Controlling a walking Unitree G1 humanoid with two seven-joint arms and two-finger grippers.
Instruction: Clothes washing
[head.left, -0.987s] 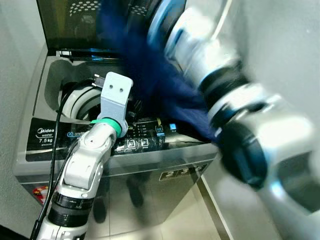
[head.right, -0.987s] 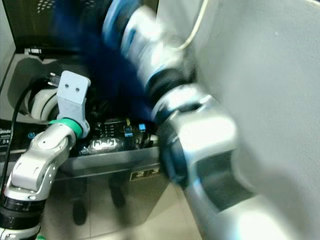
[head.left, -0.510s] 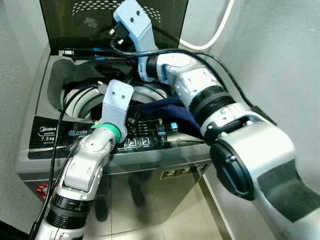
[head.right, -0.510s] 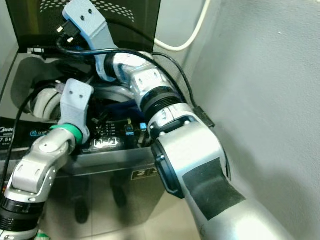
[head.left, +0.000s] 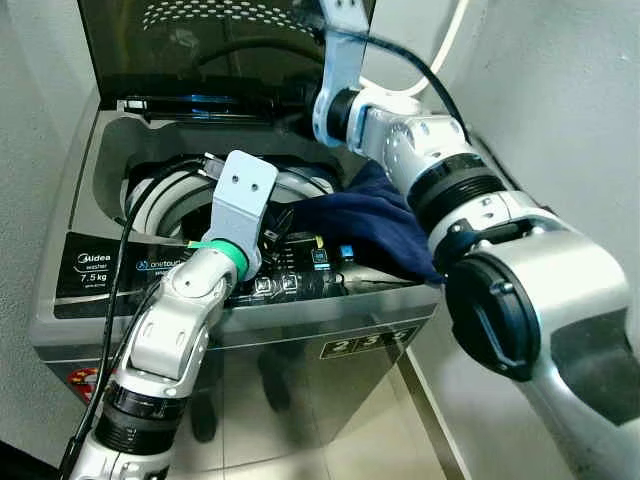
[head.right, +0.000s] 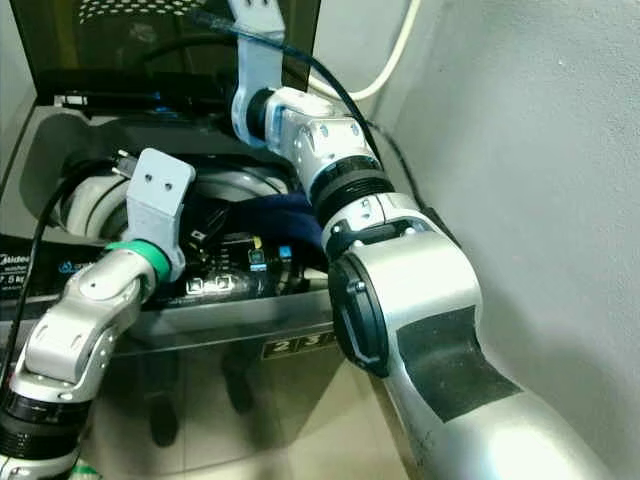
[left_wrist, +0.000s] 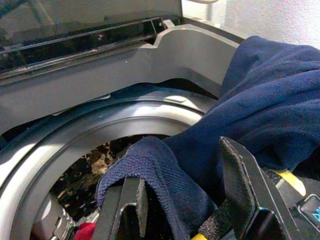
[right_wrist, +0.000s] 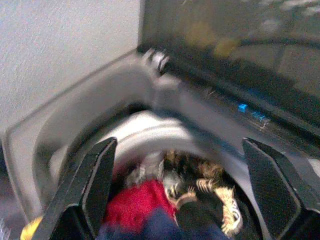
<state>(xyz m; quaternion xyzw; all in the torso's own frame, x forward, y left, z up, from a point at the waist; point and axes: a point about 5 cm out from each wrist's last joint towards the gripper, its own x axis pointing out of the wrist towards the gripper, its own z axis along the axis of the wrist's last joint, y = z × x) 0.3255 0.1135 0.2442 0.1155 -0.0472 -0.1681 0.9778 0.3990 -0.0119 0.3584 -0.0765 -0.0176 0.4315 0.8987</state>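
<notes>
Your right arm has swung back and to the right since half a second ago, and the navy garment (head.left: 375, 225) has come to lie draped over the washer's (head.left: 100, 320) right front rim. Your right gripper (right_wrist: 177, 195) hangs above the drum, fingers spread wide, with red and patterned laundry (right_wrist: 175, 195) below it. Your left gripper (left_wrist: 187, 202) sits at the drum's front edge, fingers parted around a fold of the navy garment.
</notes>
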